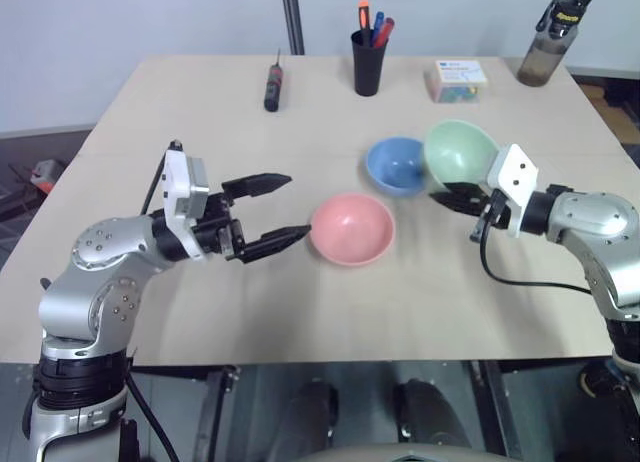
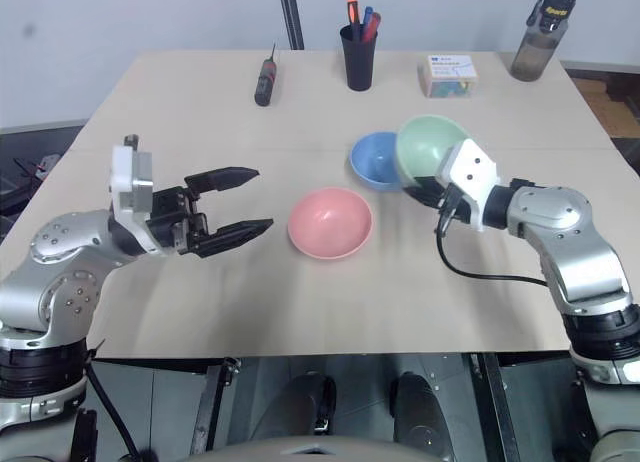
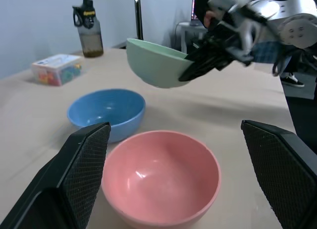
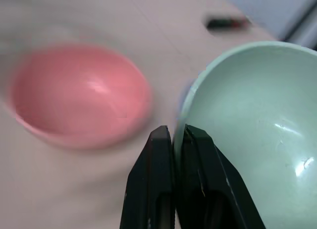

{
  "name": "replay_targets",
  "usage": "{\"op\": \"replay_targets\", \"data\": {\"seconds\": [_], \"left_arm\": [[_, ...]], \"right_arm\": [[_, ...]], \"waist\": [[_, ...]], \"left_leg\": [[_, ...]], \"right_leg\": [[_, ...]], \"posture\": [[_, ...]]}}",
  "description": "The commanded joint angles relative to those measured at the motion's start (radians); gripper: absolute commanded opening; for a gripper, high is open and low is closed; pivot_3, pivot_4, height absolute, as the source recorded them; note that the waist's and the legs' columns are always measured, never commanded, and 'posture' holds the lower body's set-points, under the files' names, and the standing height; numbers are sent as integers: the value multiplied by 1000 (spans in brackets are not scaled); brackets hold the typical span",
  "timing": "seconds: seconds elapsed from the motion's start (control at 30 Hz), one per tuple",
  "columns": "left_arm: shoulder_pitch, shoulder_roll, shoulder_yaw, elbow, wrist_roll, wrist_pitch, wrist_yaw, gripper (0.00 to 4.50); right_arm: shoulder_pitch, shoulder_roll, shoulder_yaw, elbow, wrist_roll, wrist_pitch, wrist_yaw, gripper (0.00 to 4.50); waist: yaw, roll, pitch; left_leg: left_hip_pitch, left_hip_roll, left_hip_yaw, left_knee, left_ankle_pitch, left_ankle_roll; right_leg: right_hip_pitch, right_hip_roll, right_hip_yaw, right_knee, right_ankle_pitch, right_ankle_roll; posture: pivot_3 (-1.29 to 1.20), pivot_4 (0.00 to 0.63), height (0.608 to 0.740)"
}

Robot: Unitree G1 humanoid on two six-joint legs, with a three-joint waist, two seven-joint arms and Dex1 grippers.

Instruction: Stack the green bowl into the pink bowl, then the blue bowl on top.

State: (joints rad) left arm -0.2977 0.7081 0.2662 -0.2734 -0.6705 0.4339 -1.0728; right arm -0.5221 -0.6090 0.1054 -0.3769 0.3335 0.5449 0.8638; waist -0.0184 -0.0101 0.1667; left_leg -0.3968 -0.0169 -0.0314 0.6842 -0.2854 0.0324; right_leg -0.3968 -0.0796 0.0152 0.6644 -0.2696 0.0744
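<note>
My right gripper is shut on the rim of the green bowl, which hangs tilted above the table, just right of the blue bowl. The blue bowl rests on the table. In front of it, near the table's middle, sits the pink bowl, upright and empty. My left gripper stands open just left of the pink bowl, its fingertips a short way from the rim, nothing between them. In the right wrist view the fingers pinch the green bowl's edge.
At the back of the table stand a black pen cup, a screwdriver, a small box of coloured items and a dark drinking bottle. A black cable loops below my right wrist.
</note>
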Motion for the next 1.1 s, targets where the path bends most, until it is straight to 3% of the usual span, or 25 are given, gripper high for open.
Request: {"op": "replay_targets", "data": {"seconds": [0.03,0.17,0.27,0.43,0.5,0.6,0.77,0.87,1.1], "left_arm": [[-22,-7,19,36,24,-57,22,4500],[-26,-18,-2,48,42,-84,34,4500],[-18,-27,-11,36,46,-90,44,4500],[2,-32,-11,19,46,-94,54,4500],[10,-31,-10,9,44,-94,57,4500],[23,-26,-12,-6,40,-92,57,4500],[26,-23,-21,-18,37,-88,57,4500],[27,-20,-23,-24,37,-86,58,4500],[59,-9,0,-58,28,-78,74,4500]], "right_arm": [[-23,72,106,-55,18,13,-5,144],[-26,124,191,8,-5,-28,31,144],[-53,135,201,57,-11,-38,48,1012],[-82,119,160,59,8,-42,78,3113],[-87,126,97,36,55,-34,63,3653],[-91,75,15,43,75,-57,79,3653],[-159,-53,96,388,-220,-380,64,3653],[-245,-25,164,676,-353,-594,41,3653],[-425,98,243,1129,-513,-884,-38,3653]], "waist": [[1,0,0],[9,0,0],[6,-1,0],[4,0,0],[4,0,0],[4,0,0],[3,0,0],[-6,0,0],[-26,0,0]], "left_leg": [[0,0,0,0,0,0],[-3,-4,-2,0,0,0],[-3,-5,-2,0,0,0],[-2,-3,-2,0,0,0],[-2,-3,-2,0,0,0],[-3,-3,-2,0,0,0],[-1,-4,-1,0,0,0],[-1,-3,0,-1,0,0],[-2,-2,2,-2,0,-1]], "right_leg": [[0,0,0,0,0,0],[-1,-2,-2,-2,0,0],[-1,-4,-2,-2,0,0],[-1,-1,-2,-1,0,0],[-1,-1,-2,-1,0,0],[-1,-2,-2,-1,0,0],[0,-3,-2,-1,0,0],[-1,-1,-1,-1,0,0],[-3,-1,1,-1,0,0]], "posture": [[0,150,740],[0,150,740],[0,150,740],[0,150,740],[0,150,740],[0,150,740],[0,150,740],[0,150,740],[0,150,740]]}}
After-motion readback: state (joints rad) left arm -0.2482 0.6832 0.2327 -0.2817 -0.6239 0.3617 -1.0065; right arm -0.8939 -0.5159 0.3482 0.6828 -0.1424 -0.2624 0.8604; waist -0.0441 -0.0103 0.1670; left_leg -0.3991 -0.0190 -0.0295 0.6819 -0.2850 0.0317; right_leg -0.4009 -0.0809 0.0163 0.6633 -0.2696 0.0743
